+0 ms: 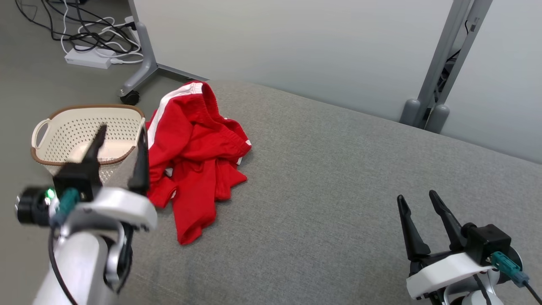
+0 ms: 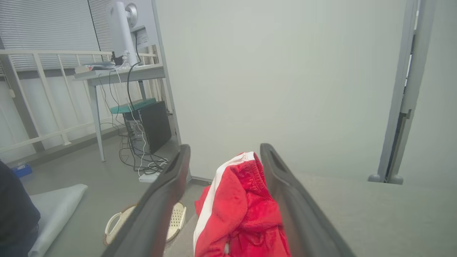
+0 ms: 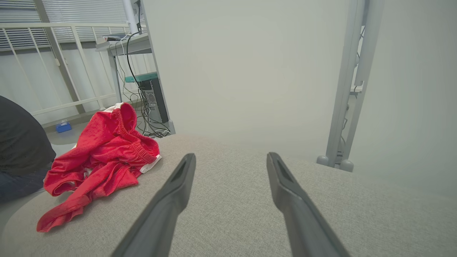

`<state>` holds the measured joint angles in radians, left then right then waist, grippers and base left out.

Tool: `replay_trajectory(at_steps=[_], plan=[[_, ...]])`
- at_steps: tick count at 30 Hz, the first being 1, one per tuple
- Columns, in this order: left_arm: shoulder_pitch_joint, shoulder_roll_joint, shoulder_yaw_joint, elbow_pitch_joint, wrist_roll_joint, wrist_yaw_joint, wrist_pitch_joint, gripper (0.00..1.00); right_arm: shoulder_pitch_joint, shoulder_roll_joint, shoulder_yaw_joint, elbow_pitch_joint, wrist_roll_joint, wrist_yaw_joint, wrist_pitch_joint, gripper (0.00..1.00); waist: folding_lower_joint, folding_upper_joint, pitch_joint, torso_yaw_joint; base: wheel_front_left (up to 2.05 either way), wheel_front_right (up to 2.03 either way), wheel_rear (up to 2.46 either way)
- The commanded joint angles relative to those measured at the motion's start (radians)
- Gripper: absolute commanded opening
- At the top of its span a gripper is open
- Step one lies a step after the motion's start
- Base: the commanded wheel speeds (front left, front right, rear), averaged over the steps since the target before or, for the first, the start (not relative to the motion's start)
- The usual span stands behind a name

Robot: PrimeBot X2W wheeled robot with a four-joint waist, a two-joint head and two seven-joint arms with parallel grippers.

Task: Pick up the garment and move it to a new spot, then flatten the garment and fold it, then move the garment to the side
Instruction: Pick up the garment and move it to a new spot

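A crumpled red garment [image 1: 192, 159] with white side stripes lies in a heap on the grey fabric surface [image 1: 338, 190], near its left edge. My left gripper [image 1: 122, 140] is open, raised at the garment's left side, fingers pointing away from me. In the left wrist view the garment [image 2: 237, 210] lies between and beyond the spread fingers of that gripper [image 2: 225, 151]. My right gripper [image 1: 419, 201] is open at the lower right, far from the cloth, nothing between its fingers. The right wrist view has the garment [image 3: 103, 157] off to the left of that gripper [image 3: 231, 159].
A cream perforated laundry basket [image 1: 84, 131] with a brown rim stands on the floor left of the surface. Behind it are a wheeled stand leg [image 1: 139, 72], cables and a white power strip [image 1: 87, 57]. A person's dark sleeve [image 3: 21, 139] shows at the left. Partition panels [image 1: 296, 46] rise behind the surface.
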<state>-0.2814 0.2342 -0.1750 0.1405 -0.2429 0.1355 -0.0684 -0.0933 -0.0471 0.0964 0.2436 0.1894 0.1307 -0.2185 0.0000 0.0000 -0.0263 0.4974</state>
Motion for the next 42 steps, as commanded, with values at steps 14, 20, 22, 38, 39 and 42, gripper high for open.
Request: replay_trajectory(at_steps=[14,20,22,38,39,42], plan=[[-0.401,0.022,0.033,0.399,-0.082,-0.075,0.164,1.0,-0.048,-0.05,0.052,-0.095,-0.003,0.0,0.068,1.0,0.0,0.0,0.159,-0.238,0.0,0.0,0.0],[-0.482,0.033,0.05,0.601,-0.116,-0.091,0.235,1.0,-0.075,-0.076,0.065,-0.116,0.012,0.0,0.078,1.0,0.0,0.0,0.237,-0.302,0.0,0.0,0.0],[-0.508,0.036,0.056,0.666,-0.133,-0.099,0.262,1.0,-0.086,-0.082,0.074,-0.122,0.015,0.0,0.082,1.0,0.0,0.0,0.267,-0.323,0.0,0.0,0.0],[-0.61,0.059,0.055,0.998,-0.151,-0.065,0.315,0.0,-0.141,-0.122,0.095,-0.128,0.037,0.0,0.072,1.0,0.0,0.0,0.368,-0.37,0.0,0.0,0.0],[-0.614,0.06,0.052,1.004,-0.153,-0.067,0.313,0.0,-0.142,-0.122,0.093,-0.126,0.037,0.0,0.073,1.0,0.0,0.0,0.367,-0.369,0.0,0.0,0.0],[-0.63,0.08,0.047,1.01,-0.14,-0.056,0.258,0.0,-0.142,-0.12,0.087,-0.118,0.036,0.0,0.067,1.0,0.0,0.0,0.358,-0.364,0.0,0.0,0.0]])
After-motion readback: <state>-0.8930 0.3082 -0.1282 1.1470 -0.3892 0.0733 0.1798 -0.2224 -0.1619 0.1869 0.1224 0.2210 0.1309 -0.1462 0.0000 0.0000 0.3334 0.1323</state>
